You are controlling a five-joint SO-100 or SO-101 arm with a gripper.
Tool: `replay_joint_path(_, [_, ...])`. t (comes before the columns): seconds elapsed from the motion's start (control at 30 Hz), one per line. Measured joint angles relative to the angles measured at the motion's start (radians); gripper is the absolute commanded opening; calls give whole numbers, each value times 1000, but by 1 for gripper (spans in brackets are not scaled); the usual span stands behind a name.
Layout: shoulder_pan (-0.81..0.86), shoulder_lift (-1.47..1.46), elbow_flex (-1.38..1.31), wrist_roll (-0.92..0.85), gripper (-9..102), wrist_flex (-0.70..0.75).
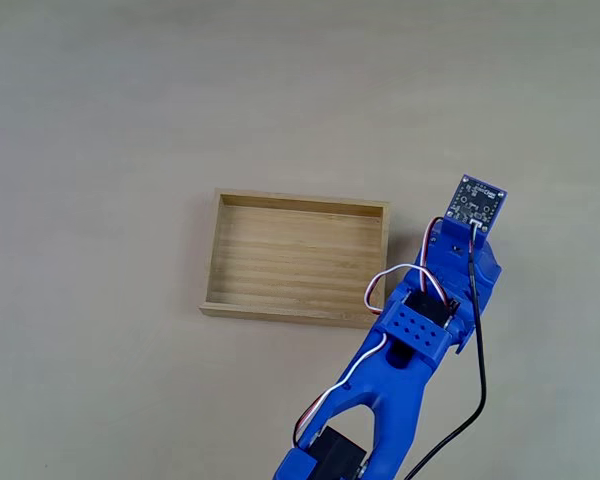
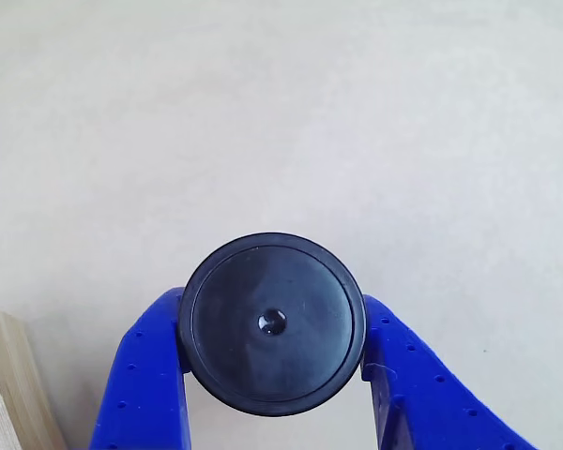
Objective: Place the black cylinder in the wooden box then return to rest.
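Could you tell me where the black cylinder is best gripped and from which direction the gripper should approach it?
Grip the black cylinder across its curved side wall, coming down from above with one finger on each side. Its round top with the central dimple faces up, giving no edge to pinch, while the opposite flanks are free. In the other view the blue fingers of the gripper already flank it this way.

The black cylinder (image 2: 272, 323), round top up with a central dimple, is clamped between the jaws; the wooden box (image 1: 296, 258) is seen empty beside them.
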Motion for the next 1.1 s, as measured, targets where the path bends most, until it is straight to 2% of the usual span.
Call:
replay_joint_path(0.6, [0, -17, 0, -2, 16, 14])
replay_joint_path(0.83, [0, -173, 15, -2, 16, 28])
replay_joint_path(1.1, [-46, -416, 196, 0, 16, 28])
